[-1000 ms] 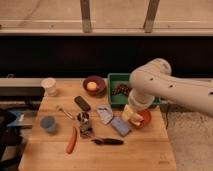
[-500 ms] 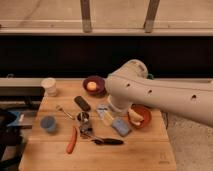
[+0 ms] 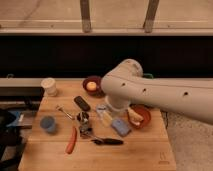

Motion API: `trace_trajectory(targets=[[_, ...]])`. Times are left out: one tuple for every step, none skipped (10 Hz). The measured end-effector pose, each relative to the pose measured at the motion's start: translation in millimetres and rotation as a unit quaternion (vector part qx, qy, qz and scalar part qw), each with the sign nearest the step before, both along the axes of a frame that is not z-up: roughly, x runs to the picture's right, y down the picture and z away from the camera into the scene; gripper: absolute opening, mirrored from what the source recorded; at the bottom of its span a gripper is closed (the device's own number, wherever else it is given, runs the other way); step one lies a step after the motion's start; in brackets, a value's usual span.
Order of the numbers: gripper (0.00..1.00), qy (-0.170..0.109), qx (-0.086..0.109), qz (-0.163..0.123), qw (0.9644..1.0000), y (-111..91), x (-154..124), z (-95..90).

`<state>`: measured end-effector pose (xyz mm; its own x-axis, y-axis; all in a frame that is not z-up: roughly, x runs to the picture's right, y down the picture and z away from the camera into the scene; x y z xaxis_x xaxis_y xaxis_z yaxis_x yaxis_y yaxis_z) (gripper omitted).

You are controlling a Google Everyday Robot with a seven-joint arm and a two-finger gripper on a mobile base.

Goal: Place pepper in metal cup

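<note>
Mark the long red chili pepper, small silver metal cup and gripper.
long red chili pepper [image 3: 71,141]: camera view, middle.
small silver metal cup [image 3: 83,119]: camera view, rim.
gripper [image 3: 112,106]: camera view, lower end of arm [image 3: 150,92], right of cup.

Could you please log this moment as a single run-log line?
arm: over table middle | gripper: visible under arm | pepper: lying on table | metal cup: beside pepper, pepper not inside
</note>
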<state>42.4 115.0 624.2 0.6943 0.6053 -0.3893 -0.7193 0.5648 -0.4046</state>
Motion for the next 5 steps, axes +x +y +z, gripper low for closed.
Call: trace_trajectory(targets=[[0.75,0.001,-0.005,-0.016,0.9999,0,-13,4.3],[0.75,-0.002,-0.009,-0.031,0.9995,-1,-33,6.6],[0.75,-0.005,-0.012,-0.049,0.9987,-2,-57,9.0],[0.75,-0.011,-0.016,-0.065,0.9977,-1,-78,10.0],[0.75,-0.02,-0.02,-0.079,0.9965,1,-100,10.8]])
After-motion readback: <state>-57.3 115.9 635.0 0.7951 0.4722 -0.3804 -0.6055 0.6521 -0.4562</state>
